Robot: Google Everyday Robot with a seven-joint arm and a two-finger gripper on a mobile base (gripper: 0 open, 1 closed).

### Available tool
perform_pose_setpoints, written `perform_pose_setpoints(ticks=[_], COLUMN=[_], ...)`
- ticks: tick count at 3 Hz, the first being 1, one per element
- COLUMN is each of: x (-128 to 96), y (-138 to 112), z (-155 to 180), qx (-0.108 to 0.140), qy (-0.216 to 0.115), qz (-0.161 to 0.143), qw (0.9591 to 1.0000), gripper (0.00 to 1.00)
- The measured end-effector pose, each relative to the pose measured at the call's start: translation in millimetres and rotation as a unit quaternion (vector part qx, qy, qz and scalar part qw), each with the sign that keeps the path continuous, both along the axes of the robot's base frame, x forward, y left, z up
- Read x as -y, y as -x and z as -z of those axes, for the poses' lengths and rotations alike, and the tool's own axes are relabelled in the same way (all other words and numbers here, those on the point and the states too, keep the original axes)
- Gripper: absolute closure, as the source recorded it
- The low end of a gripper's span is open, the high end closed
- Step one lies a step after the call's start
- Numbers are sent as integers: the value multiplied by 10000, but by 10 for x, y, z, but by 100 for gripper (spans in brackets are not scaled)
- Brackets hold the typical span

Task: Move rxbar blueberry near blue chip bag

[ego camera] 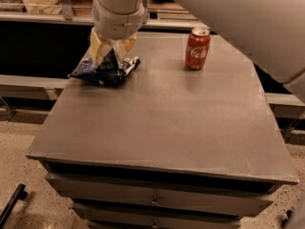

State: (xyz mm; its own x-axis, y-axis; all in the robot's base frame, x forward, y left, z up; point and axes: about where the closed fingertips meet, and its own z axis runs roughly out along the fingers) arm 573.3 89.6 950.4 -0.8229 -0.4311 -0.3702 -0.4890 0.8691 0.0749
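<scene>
At table's far left edge: hand over blue chip bag (red can well apart).

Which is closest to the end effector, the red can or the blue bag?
The blue chip bag, crumpled at the table's far left: the end effector hangs right over it, while the red can stands upright well apart.

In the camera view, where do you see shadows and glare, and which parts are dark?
Camera view: overhead light leaves a pale sheen on the table top; the red can glints at its top rim; the gripper hangs just above the blue chip bag at the rear left and shades it; the gap under the table top is almost black.
</scene>
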Motion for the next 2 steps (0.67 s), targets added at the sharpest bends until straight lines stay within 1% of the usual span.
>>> perform_pose_setpoints(ticks=[1, 2], x=[-89, -23], y=[-309, -542], z=[14, 76], qx=[-102, -246], qy=[-61, -73], qz=[230, 410], qw=[9997, 9988], gripper=[100, 100])
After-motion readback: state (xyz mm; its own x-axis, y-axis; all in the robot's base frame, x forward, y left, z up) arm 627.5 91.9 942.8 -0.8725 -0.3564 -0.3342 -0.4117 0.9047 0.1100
